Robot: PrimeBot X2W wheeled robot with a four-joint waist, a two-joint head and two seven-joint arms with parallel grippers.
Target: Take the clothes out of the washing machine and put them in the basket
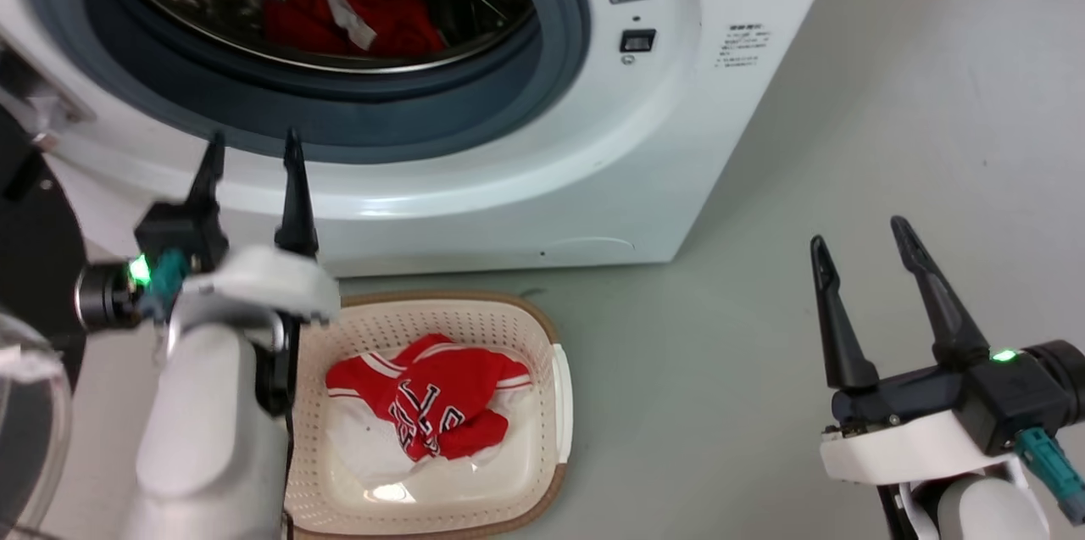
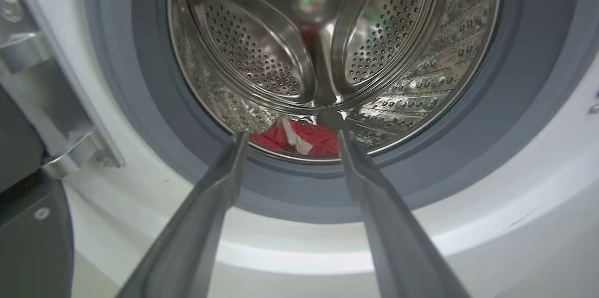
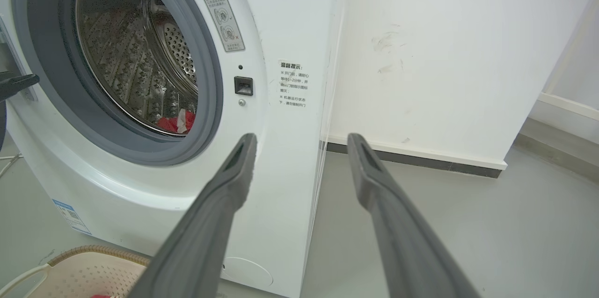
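Our left pincer [image 1: 254, 136] hangs released and empty just before the porthole of the washing machine [image 1: 525, 150], fingers aimed at the drum [image 2: 262, 54]. There's a red garment [image 1: 352, 14] with a white strip, lying at the drum's bottom. On the floor [image 1: 848, 141], just before the machine's front, the basket [image 1: 542, 328] holds a red jersey [image 1: 432, 400]. Our right pincer [image 1: 858, 232], spread and empty, hovers over the floor beside the machine.

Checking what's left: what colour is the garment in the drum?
The garment is red with a white strip; head view shows it best.
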